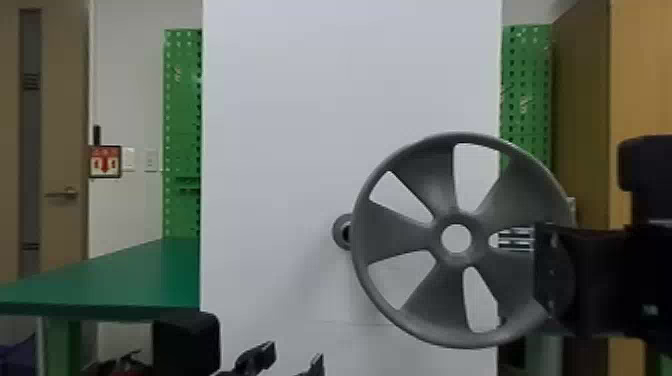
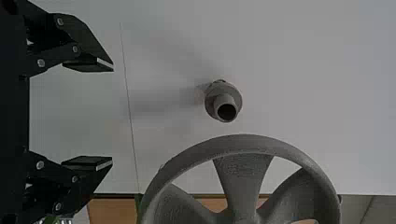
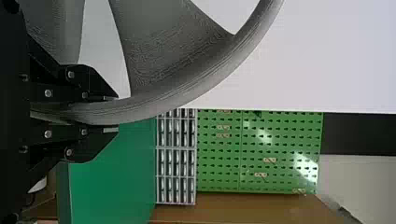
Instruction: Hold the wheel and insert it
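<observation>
Showing in the head view: one wheel [image 1: 400, 236], matte grey, ring-shaped rim, five broad spokes with rounded openings between, round hole through the hub; held upright at right, nearer than the grey post [image 1: 338, 232] on the white panel [image 1: 300, 100]. Right gripper [image 1: 539, 245]: closed about the wheel's right rim, one finger each side. Left gripper [image 1: 295, 355]: near, low, left of the wheel, fingers wide apart, empty.

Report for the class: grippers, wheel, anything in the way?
Right gripper shut on five-spoke wheel. Left gripper open, empty. Wheel off the hollow-ended peg; nothing seen blocking between them.
</observation>
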`<act>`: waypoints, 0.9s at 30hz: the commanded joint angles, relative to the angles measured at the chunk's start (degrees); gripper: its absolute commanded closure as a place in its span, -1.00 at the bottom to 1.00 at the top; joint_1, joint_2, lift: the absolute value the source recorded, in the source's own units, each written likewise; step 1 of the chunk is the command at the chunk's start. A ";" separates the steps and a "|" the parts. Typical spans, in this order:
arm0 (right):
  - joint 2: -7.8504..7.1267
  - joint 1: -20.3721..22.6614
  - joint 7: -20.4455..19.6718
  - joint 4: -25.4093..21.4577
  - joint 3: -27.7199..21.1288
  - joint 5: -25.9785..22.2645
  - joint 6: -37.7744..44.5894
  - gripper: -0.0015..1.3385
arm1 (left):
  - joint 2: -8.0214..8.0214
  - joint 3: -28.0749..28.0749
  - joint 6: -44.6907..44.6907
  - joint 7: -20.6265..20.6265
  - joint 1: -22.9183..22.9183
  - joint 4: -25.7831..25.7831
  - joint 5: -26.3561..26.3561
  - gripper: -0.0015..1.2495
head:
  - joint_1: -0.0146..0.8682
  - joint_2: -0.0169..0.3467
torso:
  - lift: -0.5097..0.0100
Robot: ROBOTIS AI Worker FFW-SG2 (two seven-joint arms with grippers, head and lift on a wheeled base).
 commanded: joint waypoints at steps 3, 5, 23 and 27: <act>0.44 -0.09 -0.02 0.49 1.03 0.40 -0.22 0.69 | 0.00 -0.01 0.00 -0.06 0.00 0.01 0.01 -0.15 | -0.96 -0.32 | -0.88; 0.61 -0.18 0.06 0.85 1.47 0.48 -0.13 0.69 | 0.00 -0.01 0.00 0.03 0.09 0.01 0.01 -0.15 | -0.96 -0.32 | -0.88; 2.42 -1.50 -0.02 4.27 5.86 0.83 -2.07 0.69 | 0.00 -0.01 0.00 0.03 0.09 0.09 0.10 -0.15 | -0.96 -0.32 | -0.88; 2.42 -1.67 -0.02 4.45 6.65 0.75 -2.51 0.69 | 0.09 -0.01 0.09 0.03 0.09 0.18 0.01 -0.15 | -0.96 -0.32 | -0.88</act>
